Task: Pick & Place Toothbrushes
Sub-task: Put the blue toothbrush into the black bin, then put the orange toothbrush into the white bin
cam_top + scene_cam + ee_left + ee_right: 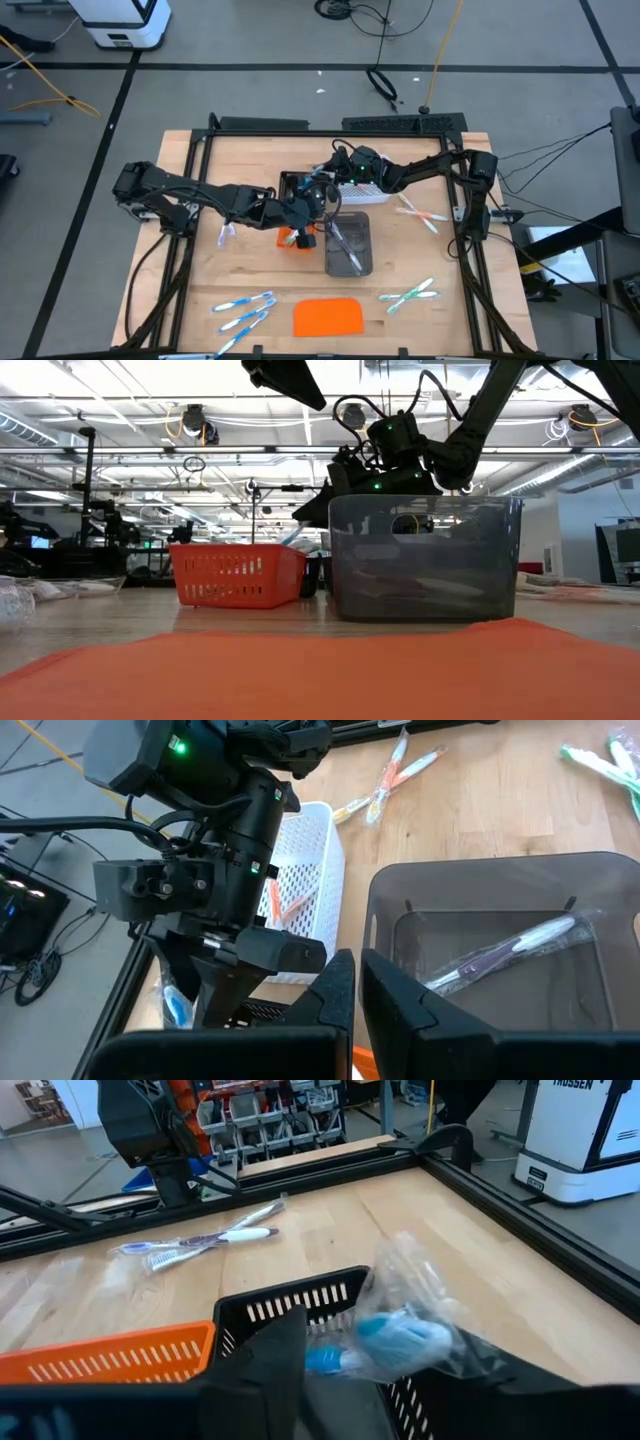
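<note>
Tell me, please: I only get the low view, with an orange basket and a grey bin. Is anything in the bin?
Observer: Yes. One wrapped toothbrush lies in the bin.
Visitor: What is the arm above it doing?
Observer: The right gripper hangs over a black basket, with a blue toothbrush in its wrapper between its open fingers.
Visitor: Are any left on the table?
Observer: Yes. Blue ones lie left of the orange slab and green ones lie right of it.
</note>
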